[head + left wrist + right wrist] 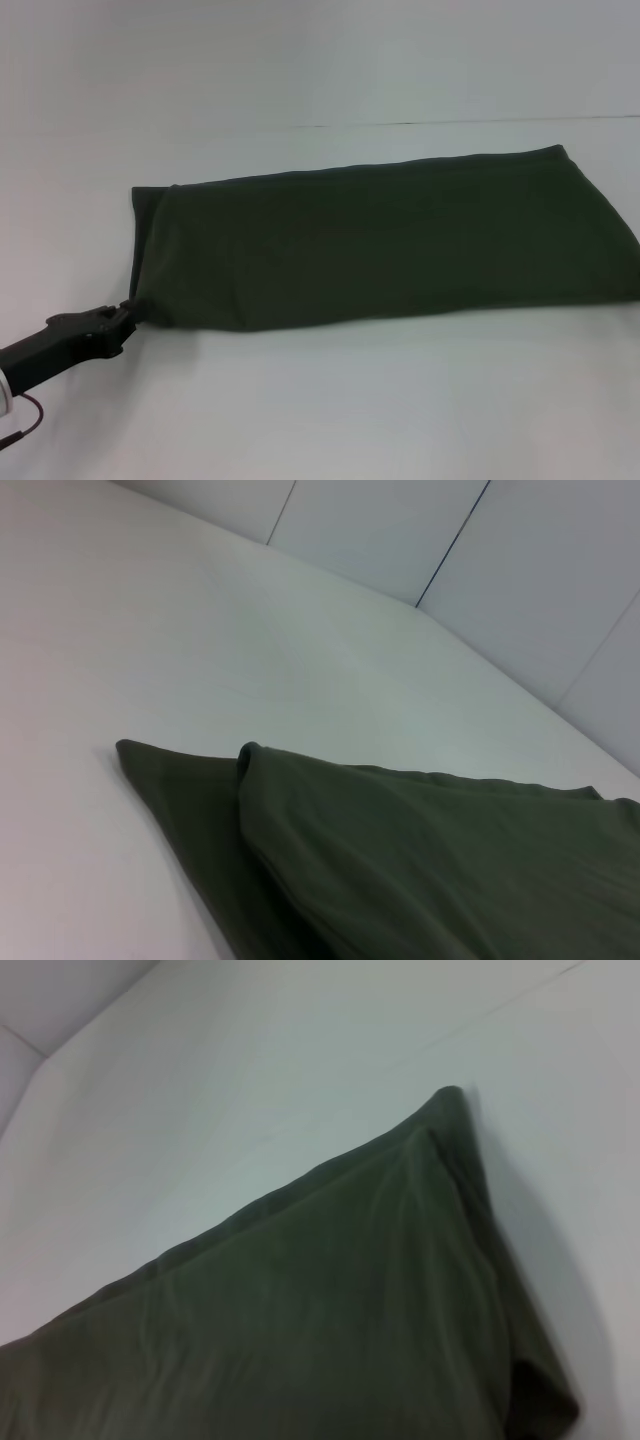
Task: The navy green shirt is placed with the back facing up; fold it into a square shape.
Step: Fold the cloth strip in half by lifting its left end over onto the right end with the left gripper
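Head view has the navy green shirt [390,240] already down to 1 long band across the middle of the white table [330,400], long axis running from lower left up toward the right edge; the left gripper [124,316] sits at lower left, pinched shut on the near-left corner. Right gripper isn't visible; my guess is the next move is with both grippers, once the right one grips the near-right corner.

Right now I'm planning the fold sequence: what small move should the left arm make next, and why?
Probably hold that corner still while the right gripper takes the near-right corner. The left end effector sits at its near left corner, apparently gripping it, and the shirt lies as a long band, not yet square.
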Motion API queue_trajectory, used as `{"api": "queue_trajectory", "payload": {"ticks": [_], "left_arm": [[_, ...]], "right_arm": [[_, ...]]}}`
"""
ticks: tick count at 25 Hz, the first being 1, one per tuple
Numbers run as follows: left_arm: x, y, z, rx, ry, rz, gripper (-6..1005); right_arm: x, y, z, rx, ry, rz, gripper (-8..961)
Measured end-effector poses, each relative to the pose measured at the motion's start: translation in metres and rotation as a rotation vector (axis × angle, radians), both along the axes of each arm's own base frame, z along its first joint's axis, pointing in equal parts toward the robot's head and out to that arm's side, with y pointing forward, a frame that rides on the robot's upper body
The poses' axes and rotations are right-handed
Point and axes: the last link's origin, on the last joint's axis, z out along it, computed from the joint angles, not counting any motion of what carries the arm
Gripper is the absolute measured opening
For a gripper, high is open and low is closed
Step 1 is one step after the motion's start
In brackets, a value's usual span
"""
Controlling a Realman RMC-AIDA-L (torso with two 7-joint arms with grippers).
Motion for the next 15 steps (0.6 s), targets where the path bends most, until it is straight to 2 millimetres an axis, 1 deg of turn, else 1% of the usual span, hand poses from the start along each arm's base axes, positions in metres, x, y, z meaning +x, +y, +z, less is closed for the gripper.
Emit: {"api": "queue_trajectory", "payload": {"ticks": [4,10,15], "left_arm": [[0.0,0.0,0.0,0.001,0.001,0.0,15],[0.0,0.001,0.0,0.002,0.002,0.001,15],[0.001,0.002,-0.001,0.001,0.006,-0.003,14]], "right_arm": [[0.0,0.004,-0.006,0.006,-0.012,-0.004,709],[-0.006,0.013,-0.016,0.005,-0.025,0.005,696],[-0.012,0.02,-0.025,-0.008,-0.033,0.019,624]]}}
